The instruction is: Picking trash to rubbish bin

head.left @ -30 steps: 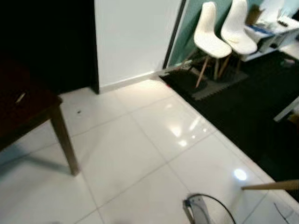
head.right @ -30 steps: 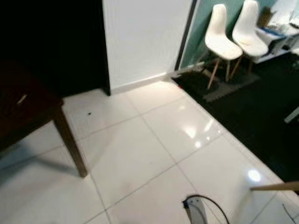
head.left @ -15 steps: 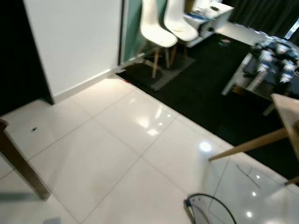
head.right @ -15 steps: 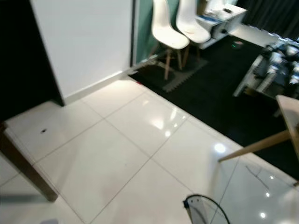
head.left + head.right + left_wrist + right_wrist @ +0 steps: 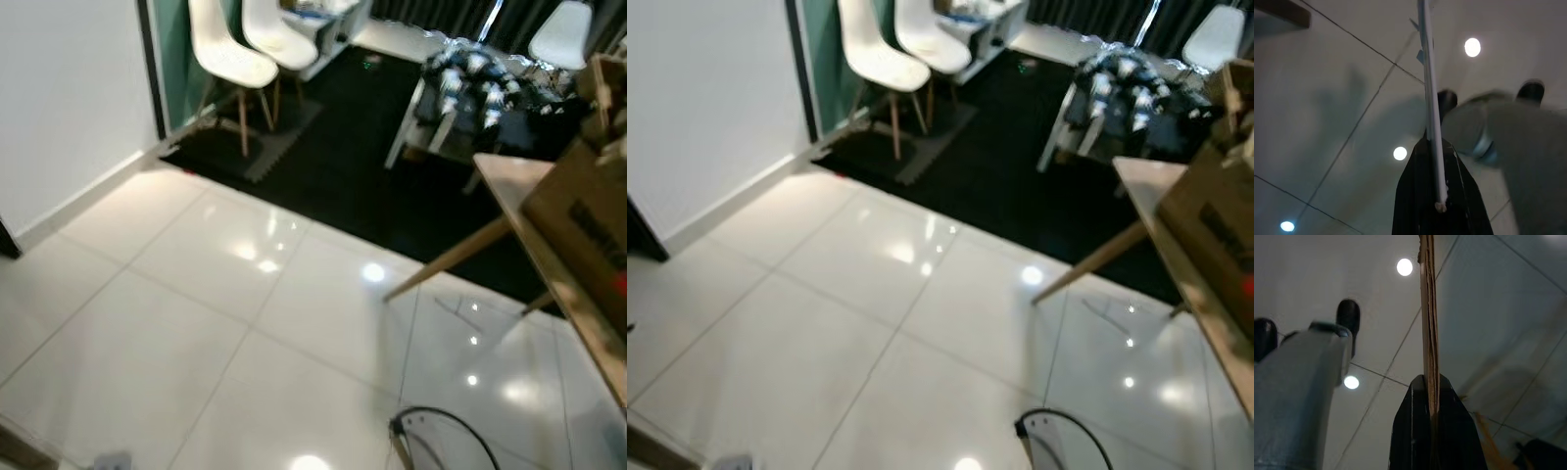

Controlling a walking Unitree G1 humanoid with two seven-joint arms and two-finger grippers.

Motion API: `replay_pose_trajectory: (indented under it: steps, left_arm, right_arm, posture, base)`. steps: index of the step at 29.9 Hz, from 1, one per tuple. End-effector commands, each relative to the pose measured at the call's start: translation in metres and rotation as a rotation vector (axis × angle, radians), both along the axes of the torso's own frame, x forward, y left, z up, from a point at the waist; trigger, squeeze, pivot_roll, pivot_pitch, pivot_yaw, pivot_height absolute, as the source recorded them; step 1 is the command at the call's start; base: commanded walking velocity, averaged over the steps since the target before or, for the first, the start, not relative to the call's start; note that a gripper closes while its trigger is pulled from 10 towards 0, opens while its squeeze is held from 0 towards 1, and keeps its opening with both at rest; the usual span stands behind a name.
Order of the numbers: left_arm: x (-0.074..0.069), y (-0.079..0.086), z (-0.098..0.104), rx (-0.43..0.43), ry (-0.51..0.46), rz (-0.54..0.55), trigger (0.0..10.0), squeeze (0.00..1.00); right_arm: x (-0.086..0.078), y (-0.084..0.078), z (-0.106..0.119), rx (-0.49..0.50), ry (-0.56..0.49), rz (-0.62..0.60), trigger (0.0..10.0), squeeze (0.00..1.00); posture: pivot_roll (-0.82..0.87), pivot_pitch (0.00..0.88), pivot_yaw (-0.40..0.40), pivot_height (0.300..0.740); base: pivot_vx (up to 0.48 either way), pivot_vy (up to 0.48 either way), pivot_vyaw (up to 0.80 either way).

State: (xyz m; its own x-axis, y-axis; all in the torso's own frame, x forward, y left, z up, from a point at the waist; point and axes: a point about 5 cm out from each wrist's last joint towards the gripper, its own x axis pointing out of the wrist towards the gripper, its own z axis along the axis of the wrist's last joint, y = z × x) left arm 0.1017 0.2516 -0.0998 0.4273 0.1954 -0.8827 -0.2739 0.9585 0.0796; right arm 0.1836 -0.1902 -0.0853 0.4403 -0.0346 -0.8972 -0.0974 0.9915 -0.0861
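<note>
Two claws hang above the white tiled floor (image 5: 196, 323): left claw (image 5: 1437, 196) clamped on a thin white strip (image 5: 1429, 98), right claw (image 5: 1431, 421) clamped on a flat cardboard piece (image 5: 1429, 318). Cardboard box (image 5: 583, 225) on the table (image 5: 529, 206) at 3 o'clock.

A thin, flat white strip of trash (image 5: 1430, 98) is pinched edge-on between the black fingers of the left gripper (image 5: 1437, 196); it runs straight out past the fingertips, over the pale tiled floor, and its near end looks frayed. A thin, flat brown piece (image 5: 1428, 318), like cardboard seen on edge, is clamped the same way in the right gripper (image 5: 1432, 396) and sticks straight out beyond the fingertips above the tiles.
</note>
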Motion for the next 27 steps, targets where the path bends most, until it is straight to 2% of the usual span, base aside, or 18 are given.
replay_pose_trajectory:
  steps: [1,8,12,24,27]
  left_arm:
    - [-0.0094,-0.0022,-0.0033,-0.008,0.038,-0.005,10.0,0.0]
    - [-0.0073,0.0007,-0.002,-0.015,0.02,0.043,10.0,0.0]
    - [-0.0056,0.0031,-0.0009,-0.019,0.007,0.076,10.0,0.0]
    - [-0.005,0.0027,-0.0008,-0.021,0.01,0.049,10.0,0.0]
    - [-0.006,0.0006,-0.0016,-0.029,0.011,0.05,10.0,0.0]
  right_arm:
    - [-0.0104,-0.001,-0.0047,0.0,0.035,-0.009,10.0,0.0]
    - [-0.0102,-0.0004,-0.0047,0.003,0.03,-0.02,10.0,0.0]
    - [-0.0099,-0.0006,-0.0046,0.002,0.026,-0.026,10.0,0.0]
    - [-0.0095,-0.0002,-0.0044,0.006,0.021,-0.027,10.0,0.0]
    - [-0.0094,-0.0009,-0.0043,0.005,0.02,-0.027,10.0,0.0]
  posture:
    - [0.25,0.088,-0.102,0.74]
    - [0.24,0.088,-0.101,0.74]
    - [0.24,0.087,-0.099,0.74]
    - [0.24,0.088,-0.097,0.74]
    - [0.24,0.09,-0.1,0.74]
  base:
    - [0.0,0.0,-0.8]
    - [0.0,0.0,-0.77]
    - [0.0,0.0,0.0]
    - [0.0,0.0,0.0]
    - [0.293,0.0,0.0]
